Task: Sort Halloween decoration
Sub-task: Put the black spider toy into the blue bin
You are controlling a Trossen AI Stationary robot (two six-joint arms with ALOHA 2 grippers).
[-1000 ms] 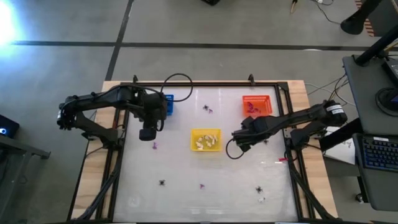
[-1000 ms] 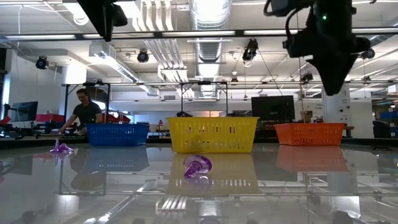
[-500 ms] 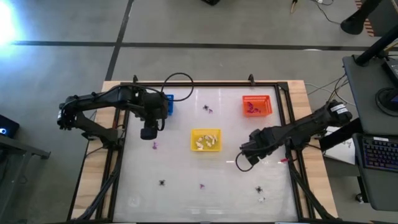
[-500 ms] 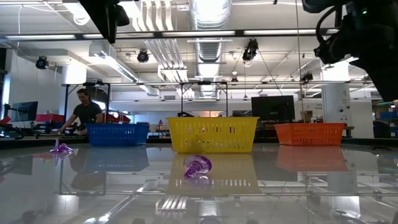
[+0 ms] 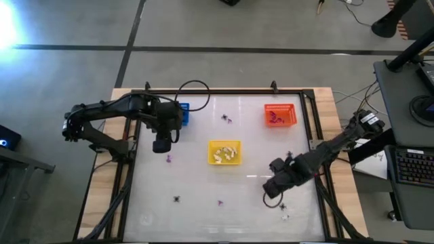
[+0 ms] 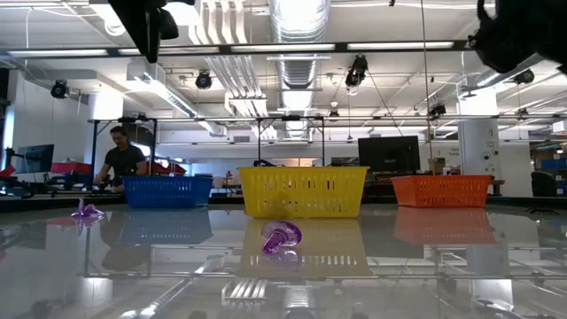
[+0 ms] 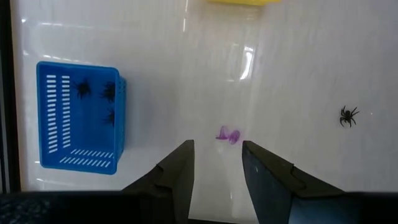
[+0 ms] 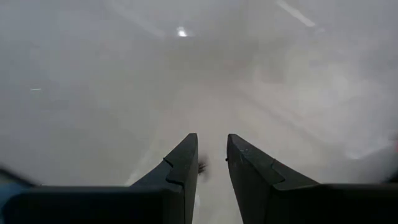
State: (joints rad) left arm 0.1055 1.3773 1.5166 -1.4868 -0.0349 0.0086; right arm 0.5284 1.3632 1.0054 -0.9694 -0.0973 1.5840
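Clearly the sorting goes by colour and kind. The blue basket (image 7: 78,117) already keeps three black spiders, the yellow basket (image 5: 224,152) in the middle of the tabletop (image 5: 203,217) keeps the cream pieces, and the orange basket (image 5: 280,114) keeps purple ones. So each basket stands apart from the others, probably so that an arm can drop a trinket in one without hitting another.

Several trinkets of the Halloween decoration are not yet sorted. One purple trinket (image 7: 227,135) lies on the tabletop just ahead of the left gripper (image 7: 217,163), which hangs above it beside the blue basket. Its fingers are parted with a clear gap and hold nothing. In my judgement the gripper is lined up over this purple piece to come down on it, since the piece shows right between the two fingers in the left wrist view. A black spider (image 7: 349,116) lies farther off on the same side.

The right gripper (image 8: 212,158) is low over the tabletop toward the near right corner, where a small black spider (image 5: 282,206) and a pale bit just beside it lie. Its fingers stand a little apart with nothing between them; a small dark shape shows in the gap, too blurred to name. I think this arm is going for the spider there, which belongs to the blue basket on the far side, so a long carry across would be needed.

More pieces wait: a purple one near the front middle (image 5: 220,202), and another (image 5: 227,119) between the blue and orange baskets.
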